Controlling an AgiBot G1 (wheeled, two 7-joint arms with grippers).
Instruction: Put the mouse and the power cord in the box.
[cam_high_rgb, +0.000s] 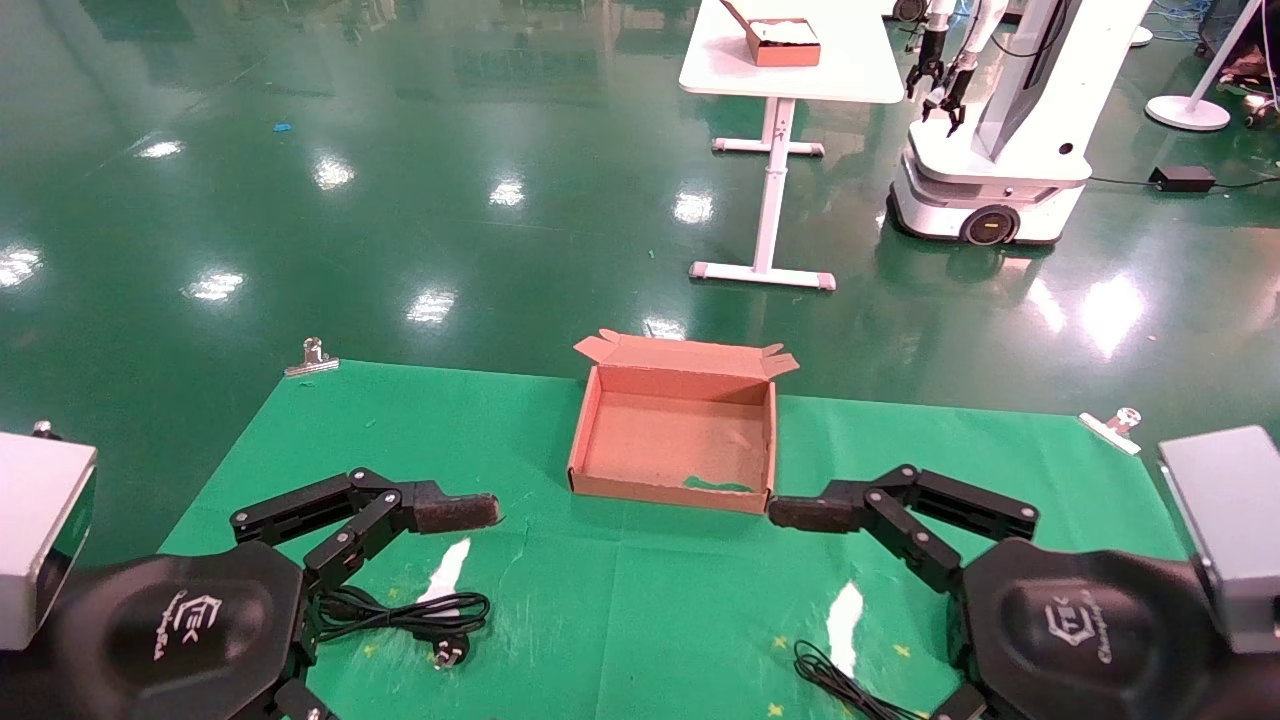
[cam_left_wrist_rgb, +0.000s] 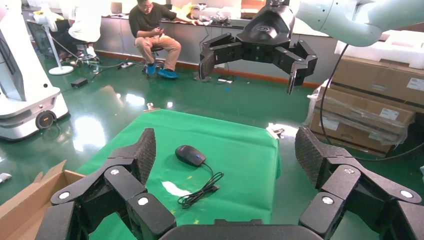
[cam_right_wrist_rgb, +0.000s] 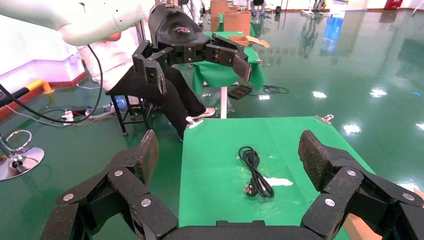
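The brown cardboard box (cam_high_rgb: 675, 440) stands open and empty at the middle back of the green cloth. The coiled power cord (cam_high_rgb: 420, 615) lies at the front left, its plug (cam_high_rgb: 448, 652) toward me; the right wrist view shows the power cord (cam_right_wrist_rgb: 256, 172) whole. My left gripper (cam_left_wrist_rgb: 227, 155) hovers open above it, one finger (cam_high_rgb: 455, 512) pointing at the box. The black mouse (cam_left_wrist_rgb: 190, 155) rests at the front right with its thin cable (cam_high_rgb: 840, 685) trailing; in the head view my right arm hides the mouse. My right gripper (cam_right_wrist_rgb: 227, 157) is open above it, holding nothing.
Metal clips (cam_high_rgb: 312, 358) (cam_high_rgb: 1115, 428) pin the cloth's back corners. White worn patches (cam_high_rgb: 445, 570) mark the cloth. Beyond the table are a green floor, a white table (cam_high_rgb: 800, 70) with a small reddish box (cam_high_rgb: 782, 42), and another robot (cam_high_rgb: 990, 130).
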